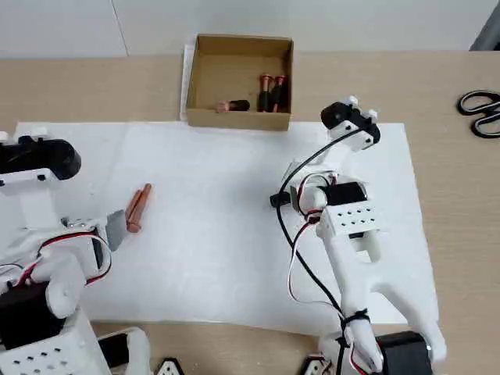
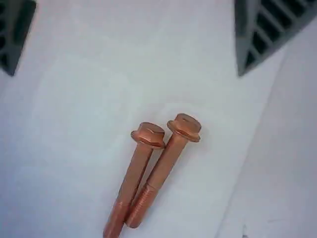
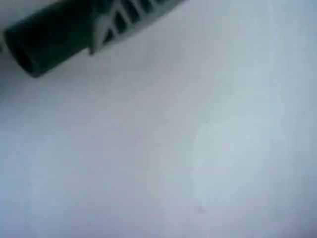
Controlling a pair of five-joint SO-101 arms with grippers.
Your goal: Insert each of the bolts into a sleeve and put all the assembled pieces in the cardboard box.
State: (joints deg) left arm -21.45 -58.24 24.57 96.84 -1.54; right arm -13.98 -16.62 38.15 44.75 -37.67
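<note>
**Left claw spread over two bolts; right claw closed on a sleeve**

The left gripper (image 2: 126,69) is seen with its jaws spread wide, nothing being held or touched. Two copper bolts (image 2: 153,173) are laid side by side and touching on the white sheet (image 1: 234,258), just beyond the fingertips, heads turned toward the claw. The right gripper (image 1: 286,200) is clamped on a dark sleeve (image 3: 44,42), which is held pointing left, with a ribbed finger (image 3: 129,15) pressed against it. A wide stretch of sheet is left between the bolts and the sleeve. The cardboard box (image 1: 238,119) is set at the sheet's far edge, with three assembled pieces (image 1: 271,92) inside. Scissors (image 1: 480,113) are placed at the table's (image 1: 437,86) far right edge, well apart.
</note>
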